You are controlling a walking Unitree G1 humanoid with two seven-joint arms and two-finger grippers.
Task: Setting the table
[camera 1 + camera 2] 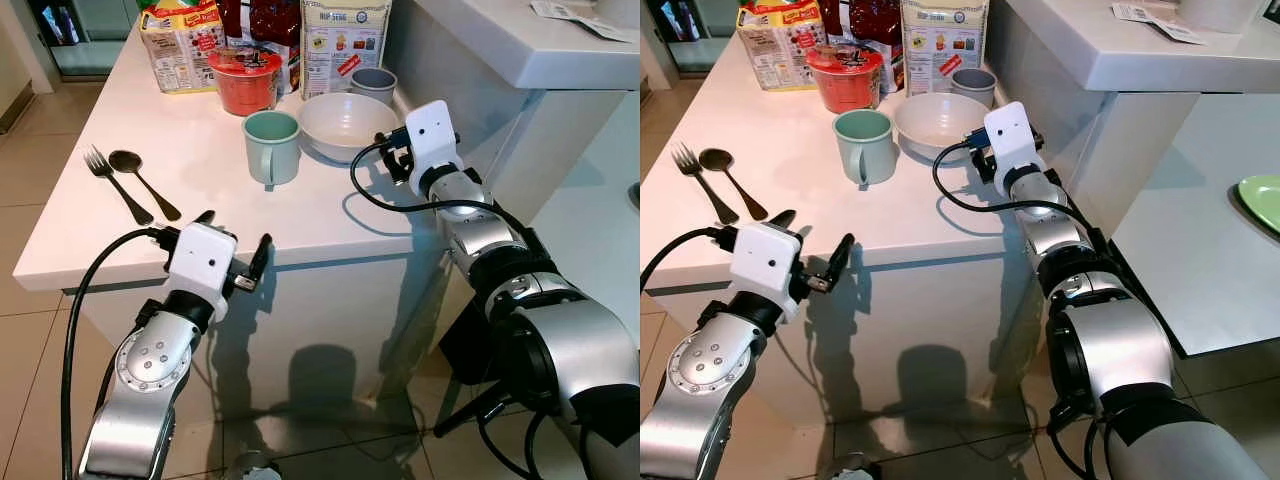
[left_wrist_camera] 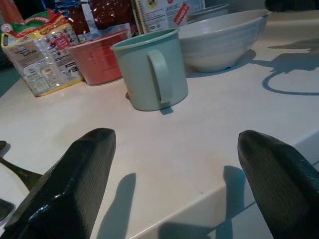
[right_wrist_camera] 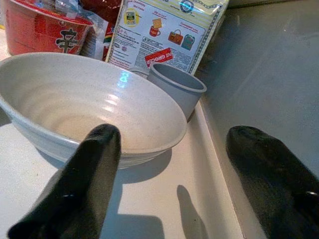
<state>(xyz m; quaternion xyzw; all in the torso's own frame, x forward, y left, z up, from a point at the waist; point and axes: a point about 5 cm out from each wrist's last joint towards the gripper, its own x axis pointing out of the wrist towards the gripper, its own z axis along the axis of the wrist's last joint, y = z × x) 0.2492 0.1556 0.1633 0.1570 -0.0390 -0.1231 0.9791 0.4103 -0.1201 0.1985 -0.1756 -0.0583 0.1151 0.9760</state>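
The right gripper (image 3: 169, 184) hangs just above the white bench (image 1: 200, 200) near its right edge, its two black fingers spread wide and holding nothing; one finger (image 3: 84, 174) sits just before the rim of the wide, shallow white ceramic bowl (image 1: 347, 124), the other nearer the bench's right edge; behind the bowl, touching or nearly so, stands a small grey cup (image 1: 373, 84), and behind that a pale printed food packet (image 1: 345, 40) leans at the back edge. The left gripper (image 1: 236, 250) hovers at the bench's front edge, level with it, fingers likewise wide apart and empty; one finger (image 2: 75, 184) points toward the cutlery side, the other toward the bowl side. Ahead of it, well in from the front edge, stands an upright mint-green mug (image 1: 272, 146) with its handle turned toward the front, just beside the bowl on the bowl's left. Near the bench's left edge a dark metal fork (image 1: 115, 182) and a dark metal spoon (image 1: 142, 181) lie side by side, handles toward the front. At the back edge stand a red instant-noodle cup (image 1: 244, 78), a yellow and red printed bag (image 1: 180, 42) and a dark red packet (image 1: 262, 20).
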